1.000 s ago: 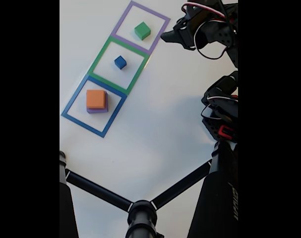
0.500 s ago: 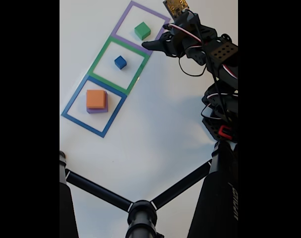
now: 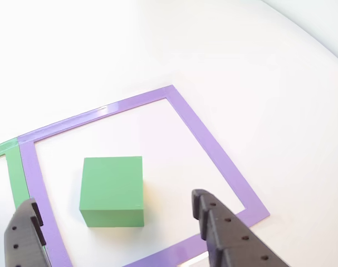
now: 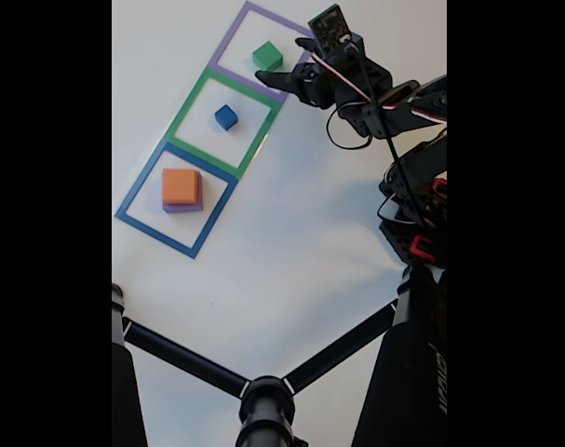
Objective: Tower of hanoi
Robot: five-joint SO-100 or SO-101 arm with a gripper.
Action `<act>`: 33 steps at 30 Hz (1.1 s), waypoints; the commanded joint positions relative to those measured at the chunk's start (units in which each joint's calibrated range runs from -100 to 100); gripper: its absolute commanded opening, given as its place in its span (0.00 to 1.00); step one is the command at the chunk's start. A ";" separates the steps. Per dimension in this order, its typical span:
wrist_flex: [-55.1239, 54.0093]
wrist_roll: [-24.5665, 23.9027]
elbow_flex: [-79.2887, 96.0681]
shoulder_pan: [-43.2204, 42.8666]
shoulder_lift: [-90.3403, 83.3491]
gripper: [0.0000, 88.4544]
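In the fixed view the green block (image 4: 267, 56) sits inside the purple outline (image 4: 228, 37). The small blue cube (image 4: 226, 116) rests in the green outline (image 4: 191, 102). An orange block (image 4: 180, 184) lies on the flat purple block (image 4: 183, 206) within the blue outline (image 4: 138, 191). My gripper (image 4: 282, 61) hangs open just right of the green block. In the other view the green block (image 3: 112, 189) lies ahead of and between the two black fingers (image 3: 213, 222), untouched, with my open gripper (image 3: 113, 199) above it.
A black tripod (image 4: 263, 396) spreads its legs across the lower part of the fixed view. The arm's base and cables (image 4: 414, 219) stand at the right edge. The white table (image 4: 301, 233) is bare between the outlines and the arm.
The arm has swung left and lowered from the upper right corner toward the purple outline. The open gripper now hangs beside the green block. No block has moved.
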 commanded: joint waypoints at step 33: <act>-16.74 0.00 -11.99 -3.58 23.45 0.31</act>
